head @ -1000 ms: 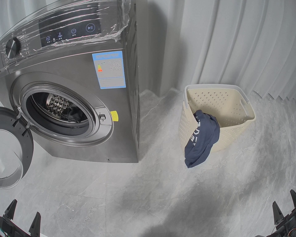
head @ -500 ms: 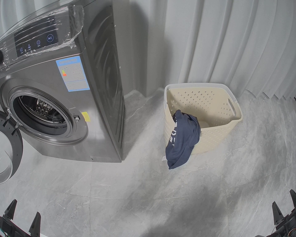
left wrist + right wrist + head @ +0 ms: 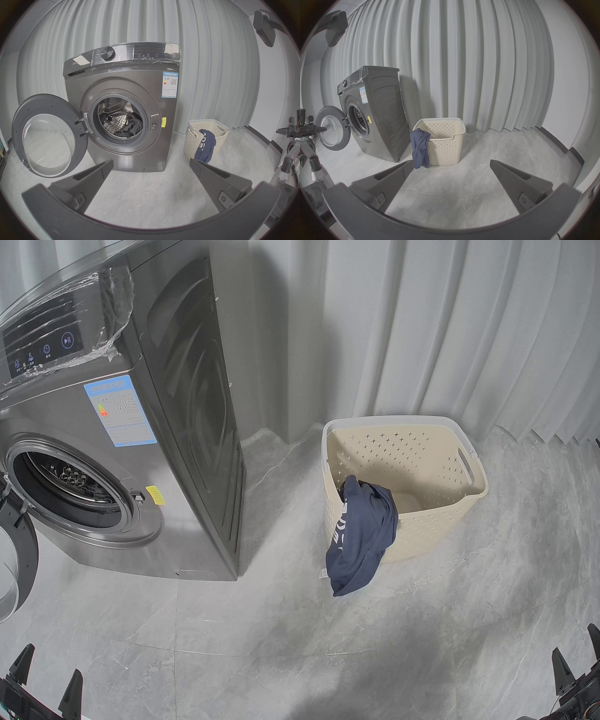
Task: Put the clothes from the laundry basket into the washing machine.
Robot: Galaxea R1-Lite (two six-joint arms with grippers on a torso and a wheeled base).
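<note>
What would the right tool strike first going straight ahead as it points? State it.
Probably the laundry basket, past bare floor; the right tool is open and far off, so depth is uncertain.

Here's the left pincer point(image 3: 150, 163): matte dark grey, two wedge-shaped fingers point(image 3: 218, 184) with fine ribbed pads point(image 3: 194, 166) at the tips, a round screw point(image 3: 222, 198) sunk in each base, a broad curved bar point(image 3: 150, 225) beneath. The right pincer point(image 3: 450, 163) shows the same build and colour.
</note>
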